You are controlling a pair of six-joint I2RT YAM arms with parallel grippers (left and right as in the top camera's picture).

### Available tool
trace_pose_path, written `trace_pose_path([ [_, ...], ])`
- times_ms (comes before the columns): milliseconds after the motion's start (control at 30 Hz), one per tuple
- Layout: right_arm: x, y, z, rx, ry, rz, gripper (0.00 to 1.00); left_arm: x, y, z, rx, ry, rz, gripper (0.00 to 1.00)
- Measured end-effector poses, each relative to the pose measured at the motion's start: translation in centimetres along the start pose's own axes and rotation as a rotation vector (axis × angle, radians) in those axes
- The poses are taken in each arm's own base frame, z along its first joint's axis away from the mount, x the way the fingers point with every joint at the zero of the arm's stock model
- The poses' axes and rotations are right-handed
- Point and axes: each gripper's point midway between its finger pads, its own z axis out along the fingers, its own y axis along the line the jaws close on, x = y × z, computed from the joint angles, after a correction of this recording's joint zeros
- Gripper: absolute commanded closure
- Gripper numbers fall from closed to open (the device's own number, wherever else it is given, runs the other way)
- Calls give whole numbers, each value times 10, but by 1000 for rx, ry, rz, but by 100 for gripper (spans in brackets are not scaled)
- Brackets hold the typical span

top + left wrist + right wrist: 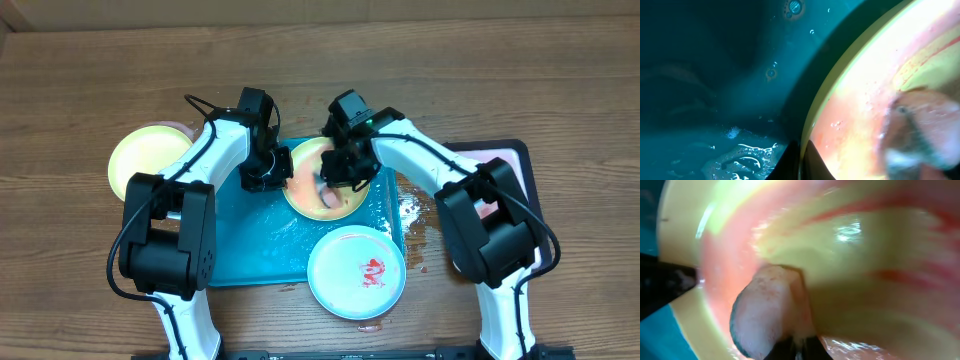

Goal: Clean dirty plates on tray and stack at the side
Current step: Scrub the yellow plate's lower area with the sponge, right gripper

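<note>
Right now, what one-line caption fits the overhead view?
Left fingers pinch a smeared yellow-green plate by its rim on the teal tray while right fingers press a pinkish wad onto it.

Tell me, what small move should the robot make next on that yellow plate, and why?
Probably sweep the sponge in the right hand across the red streaks on the yellow plate. Its surface looks smeared rather than clean, and the left hand grips the rim to steady it.

The tray (pixel 250 250) was teal. My 12 o'clock plate (pixel 302 160) was yellow-green, streaked red and pink; my sponge (pixel 765 310) was pinkish-white. The 5 o'clock plate (pixel 356 270) was pale blue with a red blotch. The 9 o'clock plate (pixel 145 160) was plain yellow-green.
</note>
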Motion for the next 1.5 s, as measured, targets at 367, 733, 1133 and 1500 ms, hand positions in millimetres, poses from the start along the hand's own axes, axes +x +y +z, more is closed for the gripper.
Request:
trace_pose_path([
  [367,-21,-48,-18,157,-99,205,96,0,0,0,0,0,0,96],
  [733,-60,-36,-17,18,-234,290,96,0,0,0,0,0,0,96],
  [1133,-60,2,-14,-174,-187,275,96,-1,1,0,0,-2,-3,96],
  [1500,-32,49,3,-196,-106,196,96,-1,1,0,-1,-1,-3,96],
])
